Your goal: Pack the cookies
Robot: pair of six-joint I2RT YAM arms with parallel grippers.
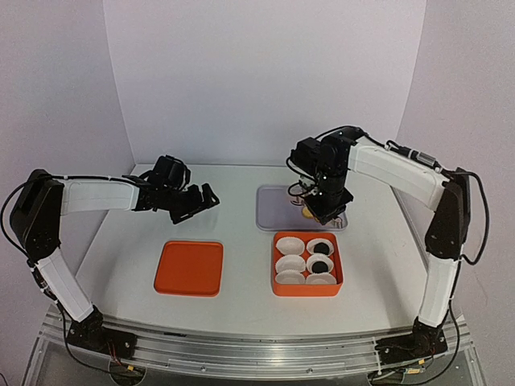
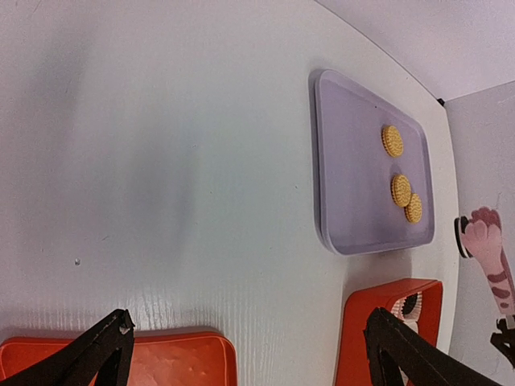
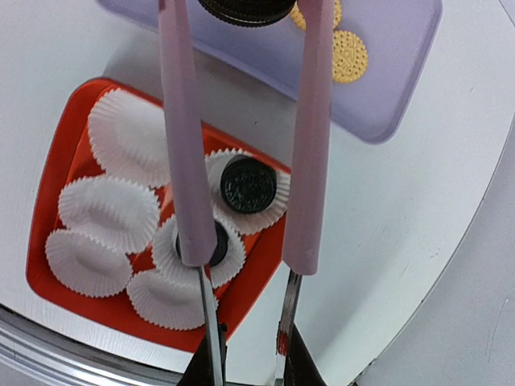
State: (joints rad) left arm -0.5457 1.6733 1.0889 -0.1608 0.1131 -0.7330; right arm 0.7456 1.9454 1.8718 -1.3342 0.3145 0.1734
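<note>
Right gripper (image 1: 326, 201): squeezing tongs (image 3: 310, 137) onto dark cookie (image 3: 245, 10), destined for empty liner (image 1: 290, 244) at six o'clock. Left gripper (image 2: 248, 338): idling, jaws apart.

High wide view, wrist views close — tray (image 1: 272, 211) shared

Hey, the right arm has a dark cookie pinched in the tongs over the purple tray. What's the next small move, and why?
Probably carry the tongs toward the orange box and stop over an empty paper cup. The dark cookie is clamped at their tips, two cups hold dark cookies, and four are bare.
</note>
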